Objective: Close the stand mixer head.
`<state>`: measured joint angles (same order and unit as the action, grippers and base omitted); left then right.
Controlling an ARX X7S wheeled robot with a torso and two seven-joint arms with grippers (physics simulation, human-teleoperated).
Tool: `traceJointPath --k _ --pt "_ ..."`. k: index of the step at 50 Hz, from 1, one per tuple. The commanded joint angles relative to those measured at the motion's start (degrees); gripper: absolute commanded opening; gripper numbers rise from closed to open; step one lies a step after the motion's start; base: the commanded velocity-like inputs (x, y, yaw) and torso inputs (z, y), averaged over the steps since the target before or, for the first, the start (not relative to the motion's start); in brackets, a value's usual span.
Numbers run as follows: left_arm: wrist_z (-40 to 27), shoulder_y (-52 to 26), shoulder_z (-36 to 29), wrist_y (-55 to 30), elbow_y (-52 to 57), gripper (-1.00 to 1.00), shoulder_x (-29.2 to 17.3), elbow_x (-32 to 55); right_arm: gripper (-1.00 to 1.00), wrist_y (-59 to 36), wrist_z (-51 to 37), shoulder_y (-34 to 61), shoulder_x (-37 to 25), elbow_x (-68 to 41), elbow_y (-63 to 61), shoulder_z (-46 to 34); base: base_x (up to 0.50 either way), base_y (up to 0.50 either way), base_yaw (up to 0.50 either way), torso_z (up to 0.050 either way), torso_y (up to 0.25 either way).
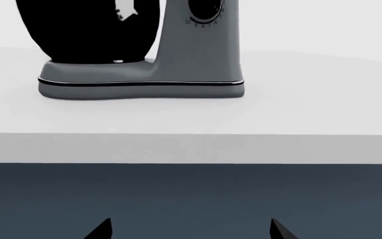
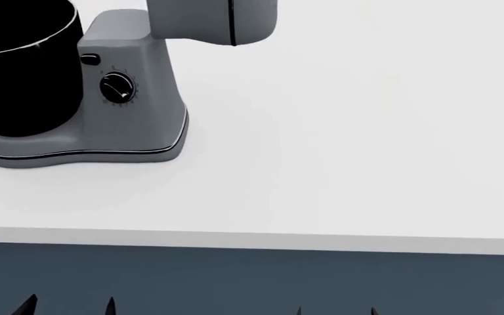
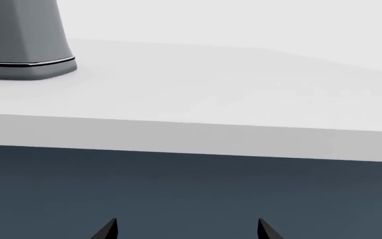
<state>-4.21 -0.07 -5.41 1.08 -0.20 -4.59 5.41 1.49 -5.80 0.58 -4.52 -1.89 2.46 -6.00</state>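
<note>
The stand mixer head (image 2: 210,21) is a rounded grey block with a thin black seam, tilted up above the grey column (image 2: 134,98) at the head view's top. The column carries a black dial (image 2: 116,86). A big black bowl (image 2: 23,65) sits on the mixer's base. In the left wrist view the base (image 1: 141,85), bowl (image 1: 88,30) and column show, the head is out of view. My left gripper (image 1: 191,230) is open, low in front of the counter. My right gripper (image 3: 186,229) is open too, also below the counter edge.
The white countertop (image 2: 348,144) spreads right of the mixer, with its front edge (image 2: 252,237) above a dark blue cabinet front (image 2: 252,282). Both grippers' tips show at the head view's bottom, below the counter edge.
</note>
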Motion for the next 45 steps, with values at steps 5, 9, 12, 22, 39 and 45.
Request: traceJointPath --k 5,9,12,22,39,45 --pt "-0.93 -0.03 -1.45 -0.25 0.25 1.0 -1.13 1.14 1.0 -0.46 -1.27 -0.05 -1.12 -0.77 -0.49 -1.39 0.0 0.0 0.0 0.05 0.0" --pt "-1.1 0.04 -1.75 -0.03 0.11 1.0 -1.4 1.39 1.0 -0.2 -1.58 0.14 -1.36 -0.75 0.1 -1.79 0.0 0.0 0.0 0.05 0.0" --pt "-1.23 -0.14 -2.06 0.05 -0.17 1.0 -1.56 1.45 1.0 0.38 -1.76 0.44 -1.48 -0.87 0.98 -2.0 0.0 0.0 0.0 0.05 0.0" --pt "-2.53 -0.84 -1.4 -2.68 -0.17 1.0 -1.38 4.19 1.0 -0.52 -2.5 0.09 -2.03 -1.35 -0.36 -2.59 0.0 0.0 0.0 0.02 0.0" --pt "-7.83 -0.04 -0.49 -18.19 20.56 1.0 -3.42 9.9 1.0 -15.25 -5.44 2.69 -2.48 -5.44 -17.33 -1.45 0.0 0.0 0.0 0.0 0.0" --pt "-10.24 -5.46 -2.59 -36.17 35.04 1.0 -7.73 10.41 1.0 -29.32 -6.72 8.14 -4.18 -8.96 -31.71 0.35 0.0 0.0 0.0 0.0 0.0"
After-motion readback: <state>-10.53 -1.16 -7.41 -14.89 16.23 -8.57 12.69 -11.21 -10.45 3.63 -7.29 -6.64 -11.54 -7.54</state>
